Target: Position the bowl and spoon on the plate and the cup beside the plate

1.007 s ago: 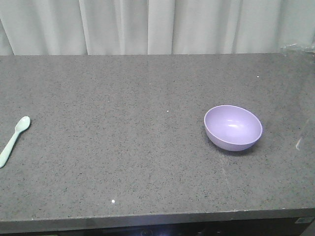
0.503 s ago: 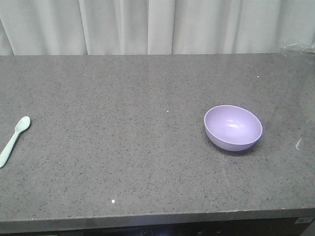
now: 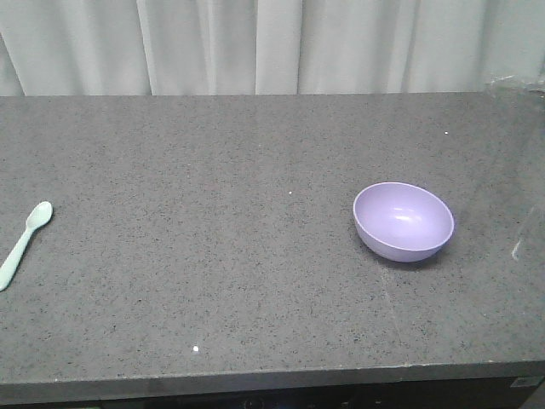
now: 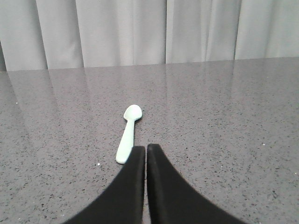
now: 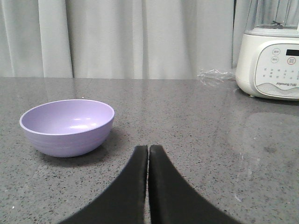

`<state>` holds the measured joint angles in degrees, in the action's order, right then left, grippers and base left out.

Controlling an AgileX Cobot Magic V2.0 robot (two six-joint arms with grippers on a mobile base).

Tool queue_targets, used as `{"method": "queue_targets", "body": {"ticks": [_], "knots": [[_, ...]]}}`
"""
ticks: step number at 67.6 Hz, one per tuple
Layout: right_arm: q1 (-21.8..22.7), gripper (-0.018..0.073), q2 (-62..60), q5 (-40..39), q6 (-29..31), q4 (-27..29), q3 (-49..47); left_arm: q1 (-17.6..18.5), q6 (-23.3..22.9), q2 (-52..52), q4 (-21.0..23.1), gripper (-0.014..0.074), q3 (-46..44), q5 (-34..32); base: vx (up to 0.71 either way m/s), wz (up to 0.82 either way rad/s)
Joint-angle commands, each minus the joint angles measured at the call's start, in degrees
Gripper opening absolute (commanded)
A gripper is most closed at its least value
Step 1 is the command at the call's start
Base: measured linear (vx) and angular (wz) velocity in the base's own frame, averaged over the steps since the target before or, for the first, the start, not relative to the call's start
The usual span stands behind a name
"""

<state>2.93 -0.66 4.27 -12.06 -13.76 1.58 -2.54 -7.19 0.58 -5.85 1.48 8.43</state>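
My left gripper (image 4: 146, 148) has its two black fingers pressed together and holds nothing. Just ahead of the tips, a little to their left, is the handle end of the spoon (image 4: 128, 135). The spoon lies flat on the grey counter (image 3: 213, 281). Its long axis runs almost straight away from me, leaning slightly right, with the scoop at the far end. So the handle is the part nearest this hand.

My right gripper (image 5: 148, 148) is likewise closed on nothing. The bowl (image 5: 67, 126) stands upright and empty, ahead of it and off to the left, apart from the fingers.

Taking the bowl as the marker: in the front view the spoon is well apart to the bowl's left, at the very edge of the picture. A white blender (image 5: 271, 56) stands far to the bowl's right and further back. A pale curtain (image 3: 272, 43) hangs behind the bowl, past the counter's far edge. No plate or cup shows in any view.

My judgement is that the spoon belongs to the left arm and the bowl to the right. Either hand must open before it can take anything. To take the spoon, the left fingers would need to straddle the handle across its width.
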Motion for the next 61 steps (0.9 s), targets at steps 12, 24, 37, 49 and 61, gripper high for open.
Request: {"method": "queue_targets", "body": {"ticks": [12, 24, 37, 49, 61], "knots": [[0.29, -0.0003, -0.54, -4.27, 0.04, -0.4, 0.21, 0.06, -0.47, 0.71, 0.07, -0.0006, -0.44, -3.94, 0.0, 0.0], [0.29, -0.0003, -0.54, -4.27, 0.04, -0.4, 0.21, 0.06, -0.47, 0.71, 0.07, -0.0006, -0.44, -3.94, 0.0, 0.0], [0.29, -0.0003, -0.54, -4.27, 0.04, -0.4, 0.21, 0.06, -0.47, 0.71, 0.07, -0.0006, -0.44, -3.94, 0.0, 0.0], [0.29, -0.0003, -0.54, -4.27, 0.04, -0.4, 0.21, 0.06, -0.47, 0.71, 0.07, -0.0006, -0.44, -3.94, 0.0, 0.0], [0.29, -0.0003, -0.54, -4.27, 0.04, -0.4, 0.21, 0.06, -0.47, 0.71, 0.07, -0.0006, -0.44, -3.94, 0.0, 0.0]]}}
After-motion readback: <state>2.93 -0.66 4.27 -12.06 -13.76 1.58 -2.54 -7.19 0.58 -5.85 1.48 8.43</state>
